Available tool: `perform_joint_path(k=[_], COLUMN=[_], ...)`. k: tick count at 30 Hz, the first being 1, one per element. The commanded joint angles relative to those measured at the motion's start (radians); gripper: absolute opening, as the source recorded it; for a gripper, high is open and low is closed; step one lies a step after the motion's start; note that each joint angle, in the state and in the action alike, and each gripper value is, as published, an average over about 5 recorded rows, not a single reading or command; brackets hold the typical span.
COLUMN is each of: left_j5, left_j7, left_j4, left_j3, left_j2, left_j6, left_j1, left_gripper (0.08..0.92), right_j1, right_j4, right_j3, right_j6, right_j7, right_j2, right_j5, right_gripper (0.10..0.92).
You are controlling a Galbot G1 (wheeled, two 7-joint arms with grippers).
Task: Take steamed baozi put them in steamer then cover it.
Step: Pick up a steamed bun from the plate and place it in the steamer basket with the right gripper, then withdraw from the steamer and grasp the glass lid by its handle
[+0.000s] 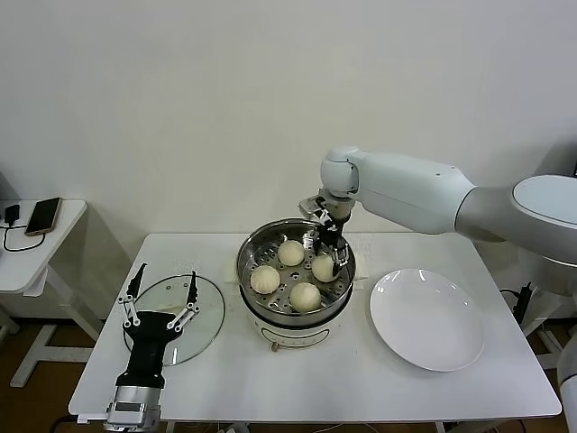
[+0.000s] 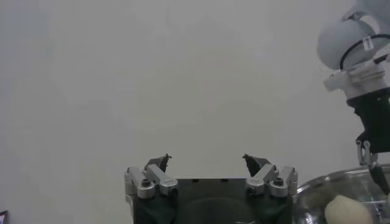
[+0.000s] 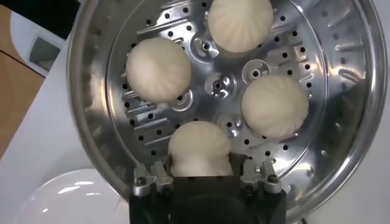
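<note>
Several steamed baozi lie on the perforated tray of the steamer [image 1: 246, 255]: one at the back [image 1: 290, 253], one at the left [image 1: 265, 279], one at the front [image 1: 305, 295]. My right gripper [image 1: 334, 262] reaches down into the pot over the right-hand baozi [image 3: 199, 146]. It is open, a finger on each side of that bun, which rests on the tray [image 3: 146, 115]. The cover [image 1: 203, 311], clear glass, lies flat on the table left of the steamer. My left gripper [image 1: 165, 287] stands open over it, holding nothing [image 2: 207, 159].
An empty white plate [image 1: 428, 317] sits right of the steamer. A small side table [image 1: 18, 262] with a phone [image 1: 43, 216] stands off to the left. The white table's front edge [image 1: 361, 417] is close to me.
</note>
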Motion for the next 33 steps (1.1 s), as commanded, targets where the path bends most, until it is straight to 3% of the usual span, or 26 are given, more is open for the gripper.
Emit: perform_joint_path(k=[1, 7, 10, 12, 17, 21, 27, 33], left_j5=[0.0, 0.012, 0.037, 0.06, 0.173, 0.254, 0.363, 0.539], left_j7=[-0.001, -0.006, -0.014, -0.021, -0.041, -0.045, -0.047, -0.059], left_j4=[0.001, 0.01, 0.028, 0.043, 0.091, 0.13, 0.185, 0.266], left_j3=[-0.002, -0.005, -0.014, -0.02, -0.027, -0.028, -0.038, -0.067], left_j2=[0.002, 0.007, 0.014, 0.023, 0.043, 0.056, 0.072, 0.09], left_j6=[0.002, 0.006, 0.006, 0.006, 0.007, 0.006, -0.008, -0.023], left_j1=[-0.003, -0.015, -0.029, -0.039, -0.06, -0.069, -0.075, -0.085], left_gripper=[0.823, 0.823, 0.823, 0.823, 0.823, 0.823, 0.823, 0.823], right_j1=[-0.001, 0.003, -0.008, -0.031, -0.212, -0.494, -0.921, -1.268], right_j4=[0.016, 0.11, 0.153, 0.192, 0.32, 0.376, 0.433, 0.459], right_j3=[0.014, 0.212, 0.305, 0.34, 0.509, 0.799, 1.267, 1.618], right_j6=[0.002, 0.027, 0.085, 0.142, 0.311, 0.419, 0.501, 0.545], right_j7=[0.004, -0.003, 0.121, 0.321, 0.995, 1.345, 1.53, 1.541], right_j2=[-0.011, -0.126, -0.214, -0.28, -0.433, -0.484, -0.474, -0.405], right_j5=[-0.006, 0.009, 0.068, 0.124, 0.202, 0.196, 0.194, 0.172], right_gripper=[0.807, 0.822, 0.823, 0.823, 0.823, 0.823, 0.823, 0.823])
